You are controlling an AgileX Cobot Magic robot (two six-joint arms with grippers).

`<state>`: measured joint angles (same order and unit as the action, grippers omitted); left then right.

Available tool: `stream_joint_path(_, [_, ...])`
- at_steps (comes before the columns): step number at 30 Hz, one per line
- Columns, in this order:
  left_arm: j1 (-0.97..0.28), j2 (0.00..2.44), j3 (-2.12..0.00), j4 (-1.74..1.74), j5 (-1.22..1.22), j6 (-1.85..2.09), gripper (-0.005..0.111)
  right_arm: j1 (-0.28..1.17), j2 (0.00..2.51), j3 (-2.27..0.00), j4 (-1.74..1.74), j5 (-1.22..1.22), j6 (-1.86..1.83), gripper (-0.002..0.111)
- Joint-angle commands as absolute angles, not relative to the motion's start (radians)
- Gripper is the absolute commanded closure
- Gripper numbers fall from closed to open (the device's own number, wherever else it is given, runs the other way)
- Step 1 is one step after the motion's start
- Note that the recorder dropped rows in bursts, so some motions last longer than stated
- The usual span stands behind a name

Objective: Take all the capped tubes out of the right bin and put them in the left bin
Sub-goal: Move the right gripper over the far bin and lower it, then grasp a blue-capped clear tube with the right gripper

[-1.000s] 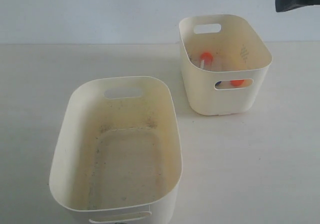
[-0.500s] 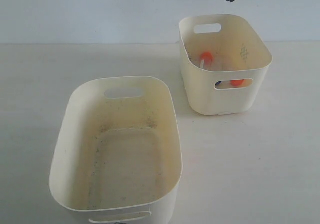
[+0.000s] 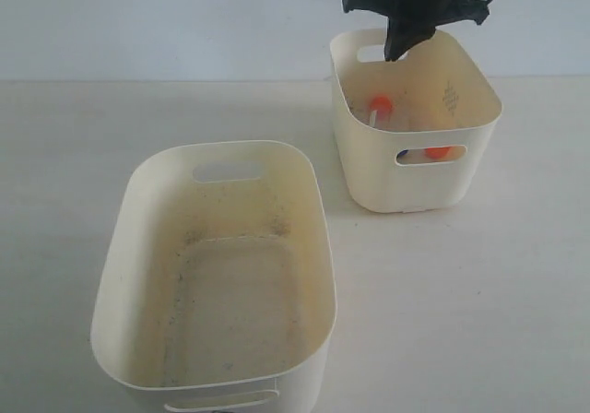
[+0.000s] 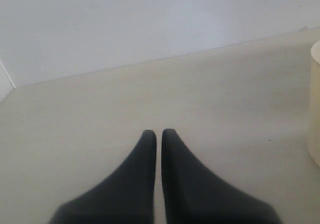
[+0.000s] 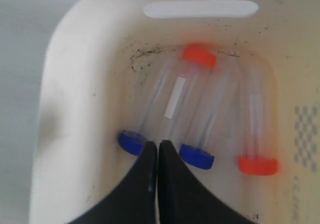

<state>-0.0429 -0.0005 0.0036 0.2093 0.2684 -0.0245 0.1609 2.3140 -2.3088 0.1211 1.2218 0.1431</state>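
Note:
Several capped tubes lie side by side on the floor of the right bin (image 5: 55,109): one with a blue cap (image 5: 131,142), one with an orange cap at its far end (image 5: 199,55), a second blue-capped one (image 5: 196,155) and a second orange-capped one (image 5: 257,164). My right gripper (image 5: 158,145) hangs shut and empty above them, over the right bin's far rim (image 3: 417,33), its tips (image 3: 396,53) pointing down. An orange cap (image 3: 380,106) shows inside. The left bin (image 3: 124,247) holds no tubes. My left gripper (image 4: 158,134) is shut over bare table.
An orange cap (image 3: 437,152) shows through the right bin's front slot handle. The two bins stand apart on a pale table (image 3: 461,302). A white wall (image 3: 166,17) runs behind. A cream bin edge (image 4: 315,104) shows in the left wrist view.
My right gripper has swung in from the upper right and come down over the right bin's far rim. The bins and tubes have stayed put.

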Motion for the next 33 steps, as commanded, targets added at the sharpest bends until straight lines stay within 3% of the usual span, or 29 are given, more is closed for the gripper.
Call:
stream_joint_path(1, [-0.044,0.000,0.000,0.206,0.261,-0.038,0.102,0.160,2.346,-2.316,0.113,1.221,0.152,0.109])
stream_joint_path(33, [-0.044,0.000,0.000,0.206,0.261,-0.038,0.102,0.160,2.476,-2.316,0.069,1.221,0.148,0.109])
